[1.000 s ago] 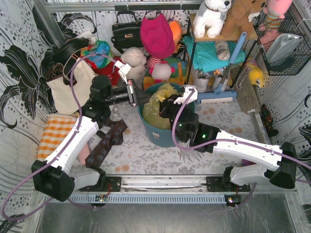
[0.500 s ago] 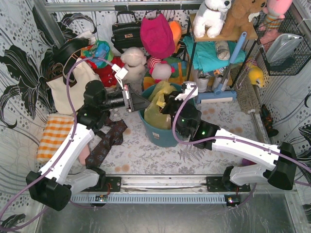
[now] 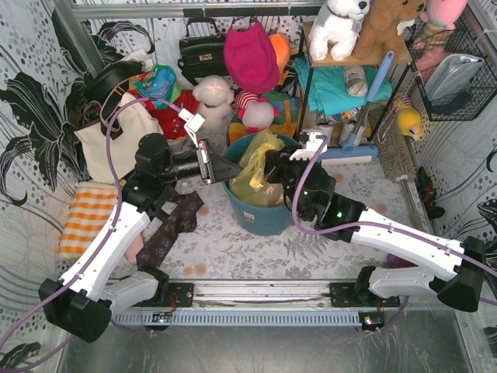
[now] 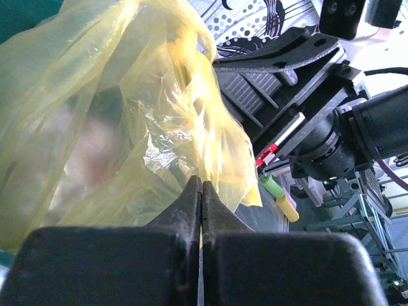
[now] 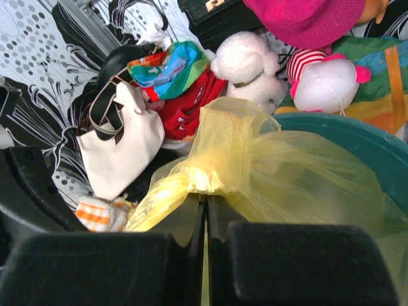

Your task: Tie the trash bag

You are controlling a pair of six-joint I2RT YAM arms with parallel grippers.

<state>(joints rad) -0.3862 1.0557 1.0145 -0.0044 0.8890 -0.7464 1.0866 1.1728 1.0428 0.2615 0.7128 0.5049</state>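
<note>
The trash bag is thin, crinkly yellow plastic and sits in a round teal bin at the middle of the table. My left gripper is at the bag's left side, shut on a fold of the yellow plastic. My right gripper is at the bag's right side, shut on a bunched part of the bag's top. In the left wrist view the bag fills the left half, with the right gripper's black body behind it. The bag's top edge stands up between the two grippers.
A cream tote bag lies at the left, with an orange checked cloth and a dark patterned cloth near it. Plush toys, a black handbag and a shelf crowd the back.
The right gripper has moved right and back, drawing its part of the bag's top with it. The left arm has shifted slightly left. The bag's top is stretched wider between them.
</note>
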